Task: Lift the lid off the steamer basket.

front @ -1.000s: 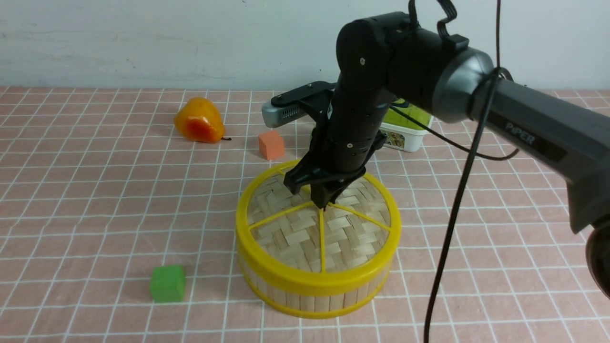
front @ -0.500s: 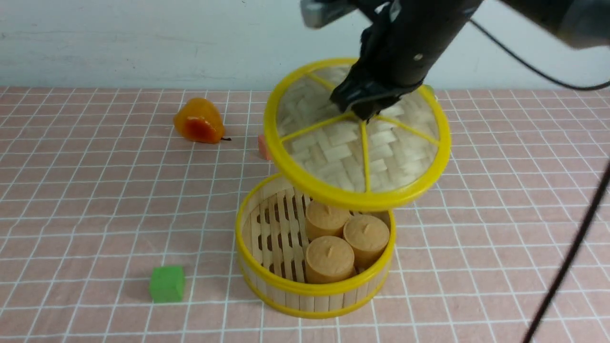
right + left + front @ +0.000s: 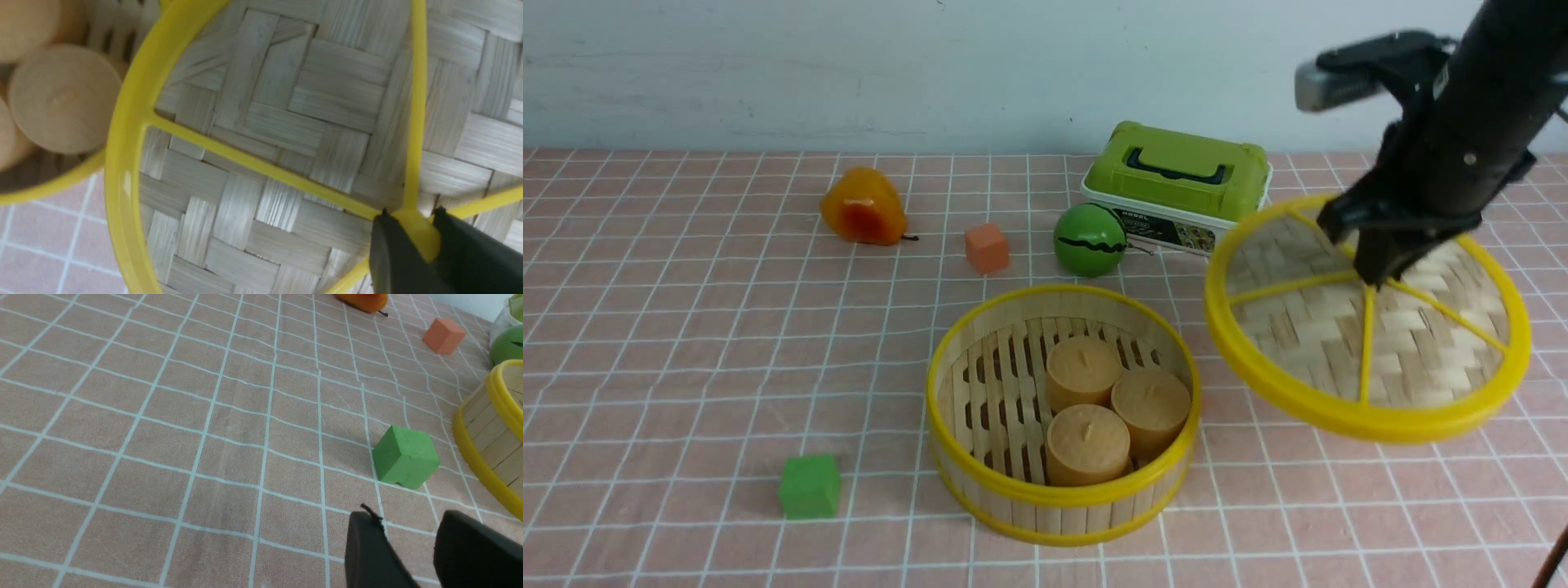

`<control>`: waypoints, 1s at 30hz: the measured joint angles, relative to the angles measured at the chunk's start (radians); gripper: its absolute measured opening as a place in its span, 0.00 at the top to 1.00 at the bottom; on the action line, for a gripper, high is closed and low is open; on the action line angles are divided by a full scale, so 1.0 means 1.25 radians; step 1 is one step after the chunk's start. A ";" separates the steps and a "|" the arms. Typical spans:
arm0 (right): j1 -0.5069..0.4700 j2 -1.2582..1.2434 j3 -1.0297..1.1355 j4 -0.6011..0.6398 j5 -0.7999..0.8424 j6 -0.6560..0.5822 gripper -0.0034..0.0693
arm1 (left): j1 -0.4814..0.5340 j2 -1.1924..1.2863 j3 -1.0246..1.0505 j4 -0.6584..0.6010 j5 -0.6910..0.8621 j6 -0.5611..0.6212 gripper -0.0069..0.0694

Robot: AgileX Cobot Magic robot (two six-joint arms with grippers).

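My right gripper (image 3: 1376, 278) is shut on the central knob of the lid (image 3: 1339, 343), a woven bamboo disc with a yellow rim and spokes. It holds the lid tilted in the air, to the right of the steamer basket (image 3: 980, 482). In the right wrist view the black fingers (image 3: 392, 253) pinch the yellow knob of the lid (image 3: 286, 126). The steamer basket stands uncovered at the centre, with three tan cylinders (image 3: 1086, 441) inside. My left gripper (image 3: 408, 526) is open and empty, low over the cloth near the basket's wall (image 3: 490, 437).
A green cube (image 3: 809, 486) lies left of the basket and shows in the left wrist view (image 3: 404, 457). Behind are an orange pear (image 3: 862, 206), an orange cube (image 3: 987, 247), a green melon ball (image 3: 1089, 239) and a white box with a green lid (image 3: 1180, 184).
My right gripper lifted the lid off the steamer basket, then carried it right and lower. The basket's inside and the box and ball behind it came into view.
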 joint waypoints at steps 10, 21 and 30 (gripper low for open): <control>-0.042 0.000 0.255 0.003 -0.250 0.000 0.85 | 0.000 0.000 0.000 0.000 0.000 0.000 0.60; -0.048 0.002 0.292 0.002 -0.369 0.048 0.84 | 0.000 0.000 0.000 0.000 0.000 0.000 0.60; -0.055 -0.001 0.290 0.002 -0.290 0.063 0.58 | 0.000 0.000 0.000 0.000 0.000 0.000 0.60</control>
